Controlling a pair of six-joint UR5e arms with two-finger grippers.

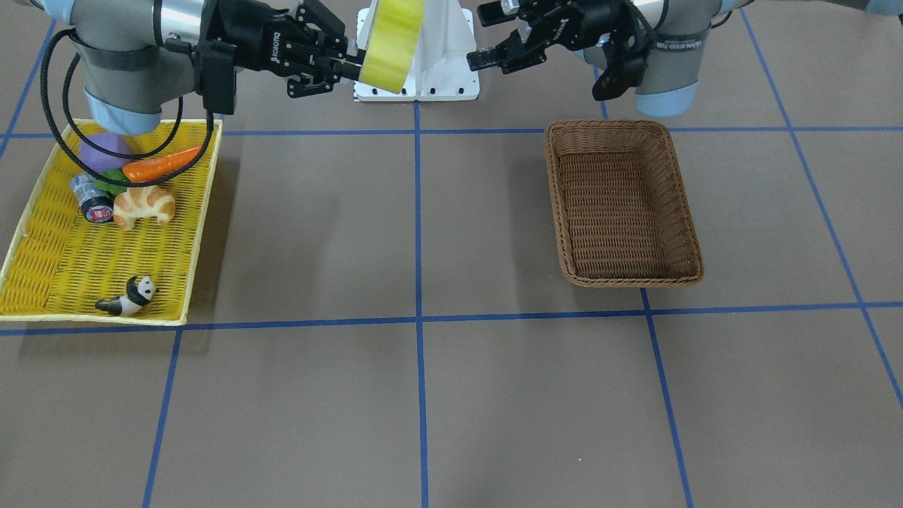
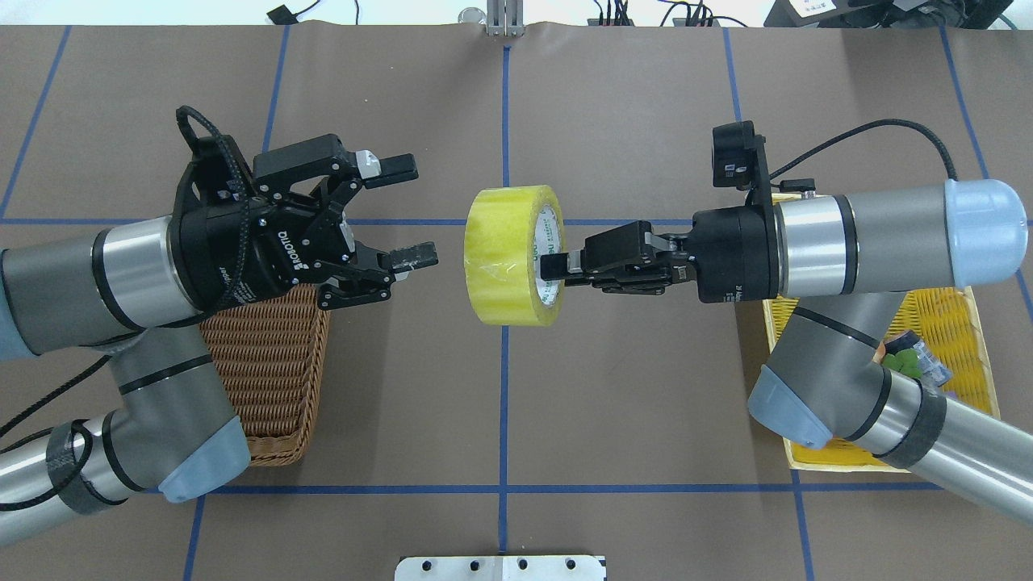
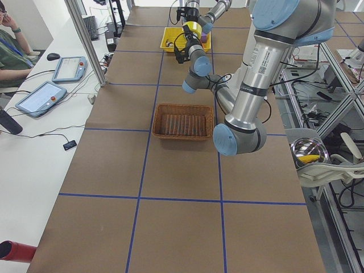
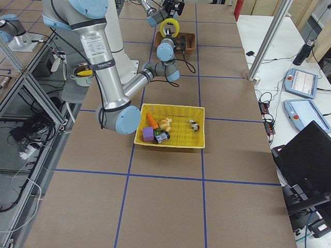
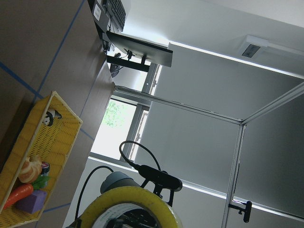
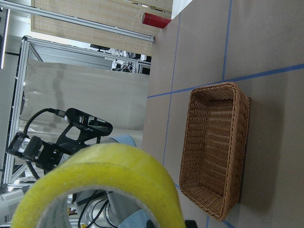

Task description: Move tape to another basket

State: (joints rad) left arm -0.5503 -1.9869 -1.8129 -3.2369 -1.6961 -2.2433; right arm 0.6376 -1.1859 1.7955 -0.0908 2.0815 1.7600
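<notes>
Tape [image 2: 510,255] tight in right tool [image 2: 557,266]

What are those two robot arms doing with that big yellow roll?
The right pincer is pinching the tape by its rim and holding it in the air over the middle of the table. The left pincer is open and points at the roll without touching it, so it looks like a hand-over is coming. The brown basket on the left arm's side has no tape in it yet.
</notes>
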